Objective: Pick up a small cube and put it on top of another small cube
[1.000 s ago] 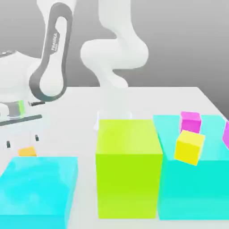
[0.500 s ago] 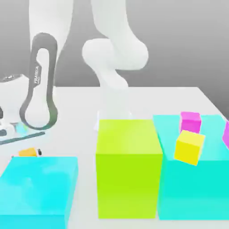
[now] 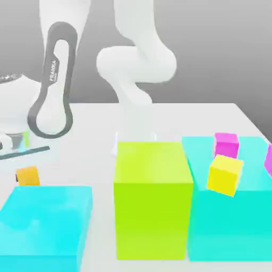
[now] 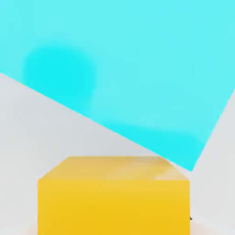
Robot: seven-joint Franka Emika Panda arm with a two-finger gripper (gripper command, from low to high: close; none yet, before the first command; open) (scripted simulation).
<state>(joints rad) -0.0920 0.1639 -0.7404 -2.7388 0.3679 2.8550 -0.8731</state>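
Orange small cube (image 3: 28,176) sits at the exterior view's left, just behind the far edge of the low cyan block (image 3: 47,226), and looks raised a little off the white table (image 3: 175,119), though the block hides its underside so I cannot be sure. The hand view has the same cube (image 4: 113,195) close up and square-on beneath the camera, with a cyan block face (image 4: 137,69) beyond it. The arm's wrist hangs above the cube at the frame's left edge; the fingers themselves cannot be made out, so how far they are open, and whether they have hold of the cube, I cannot tell. Across the scene, past the lime block (image 3: 153,199), the yellow small cube (image 3: 225,175) sits tilted on the front edge of the big cyan block (image 3: 228,212), with a magenta cube (image 3: 227,145) on top behind it. Judgement: pickup is probably in hand or just achieved. Carrying across and stacking on another small cube are left.
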